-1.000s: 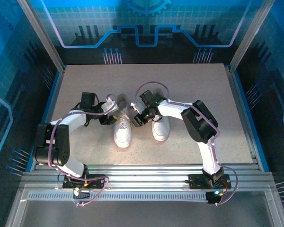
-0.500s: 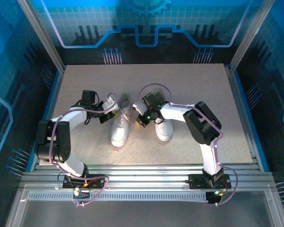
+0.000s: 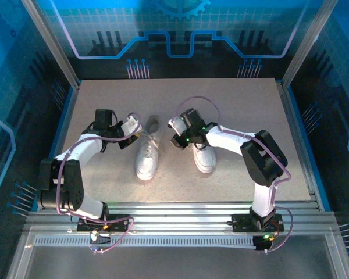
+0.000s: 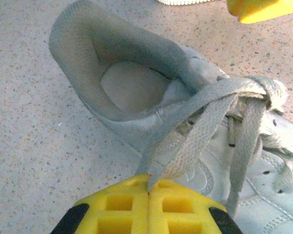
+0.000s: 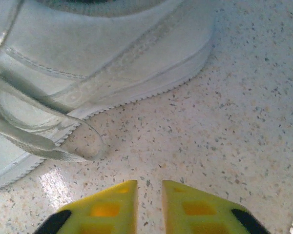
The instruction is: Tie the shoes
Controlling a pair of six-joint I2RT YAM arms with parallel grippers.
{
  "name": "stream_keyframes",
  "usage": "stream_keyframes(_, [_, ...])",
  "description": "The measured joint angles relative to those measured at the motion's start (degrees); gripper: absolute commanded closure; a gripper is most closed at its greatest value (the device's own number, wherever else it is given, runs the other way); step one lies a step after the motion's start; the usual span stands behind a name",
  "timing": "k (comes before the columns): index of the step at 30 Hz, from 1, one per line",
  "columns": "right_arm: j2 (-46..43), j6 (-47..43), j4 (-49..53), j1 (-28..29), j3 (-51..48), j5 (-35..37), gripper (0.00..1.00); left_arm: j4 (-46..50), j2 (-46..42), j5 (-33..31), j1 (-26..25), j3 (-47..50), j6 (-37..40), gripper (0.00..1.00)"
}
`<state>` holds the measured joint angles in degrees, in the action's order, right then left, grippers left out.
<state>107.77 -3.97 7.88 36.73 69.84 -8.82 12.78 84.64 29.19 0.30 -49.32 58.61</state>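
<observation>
**A:** Looking down from above, where are we finding the shoes?

**B:** We are seeing the left shoe and the right shoe lying side by side near the middle of the surface. They are sitting apart from each other, toes pointing toward the arm bases.

**A:** And what is the left tool doing?

**B:** It is hovering just beside the left shoe's heel end. In its wrist view its yellow fingers are pressing together with the laces pinched in the seam. The flat strands are running up taut to a crossing over the tongue.

**A:** Are we making out the right tool?

**B:** We are finding it between the two shoes, up at their heel ends. Its wrist camera is showing its fingertips standing slightly apart, gripping nothing, over bare speckled surface. Just ahead, a lace loop is lying on the surface beside a white shoe, though we are not able to tell which shoe.
</observation>
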Motion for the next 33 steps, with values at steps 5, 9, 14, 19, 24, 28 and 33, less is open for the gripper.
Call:
stream_keyframes(5, [3.1, 0.6, -4.8, 0.9, -0.1, -4.1, 0.58, 0.3, 0.1, 0.0, 1.6, 0.0, -0.7, 1.0])
stream_keyframes(9, [6.1, 1.2, -7.5, 1.1, -0.1, -6.7, 0.57, 0.3, 0.4, 0.0, 2.2, 0.0, -1.5, 1.0])
stream_keyframes(14, [8.3, 1.6, -9.4, 1.1, -0.1, -8.8, 0.54, 0.3, 1.2, 0.0, 2.2, 0.0, -1.7, 1.0])
stream_keyframes(19, [9.8, 2.1, -11.1, 1.1, -0.1, -10.7, 0.52, 0.3, 1.6, 0.1, 2.2, 0.0, -1.7, 1.0])
stream_keyframes(24, [11.6, 2.7, -12.8, 1.1, 0.1, -11.2, 0.91, 0.5, 1.7, 0.3, 2.2, 0.0, -1.6, 1.0])
stream_keyframes(28, [11.6, 3.5, -13.1, 1.5, 0.1, -10.5, 1.0, 0.8, 1.7, 0.5, 2.2, 0.0, -1.5, 1.0])
stream_keyframes(33, [9.5, 2.8, -13.0, 1.5, -2.1, -7.0, 1.0, 1.1, 1.7, 0.6, 2.2, 0.0, -1.4, 1.0])
